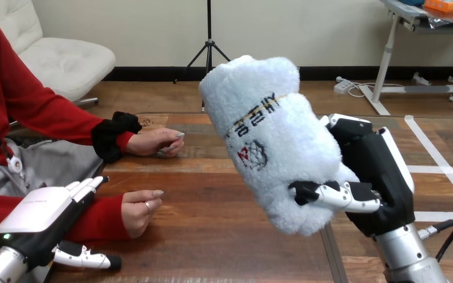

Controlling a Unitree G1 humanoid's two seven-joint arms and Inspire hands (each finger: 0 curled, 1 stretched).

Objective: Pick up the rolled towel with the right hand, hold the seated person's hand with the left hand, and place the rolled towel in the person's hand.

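The fluffy white rolled towel (265, 141) is clasped by the curled right hand (377, 177), raised above the brown wooden desk (224, 236). The left hand (41, 218) is seen straight-fingered, possibly touching the red sleeve (97, 221); the person's nearer hand (140, 211) is rested just beyond it.

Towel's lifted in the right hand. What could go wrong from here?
The person's nearer hand lies curled on the table, so the rolled towel may find no open palm.
The left hand is open, holding nothing yet; the handover might go unsupported.
The right hand grips the towel's lower end; it could tip.
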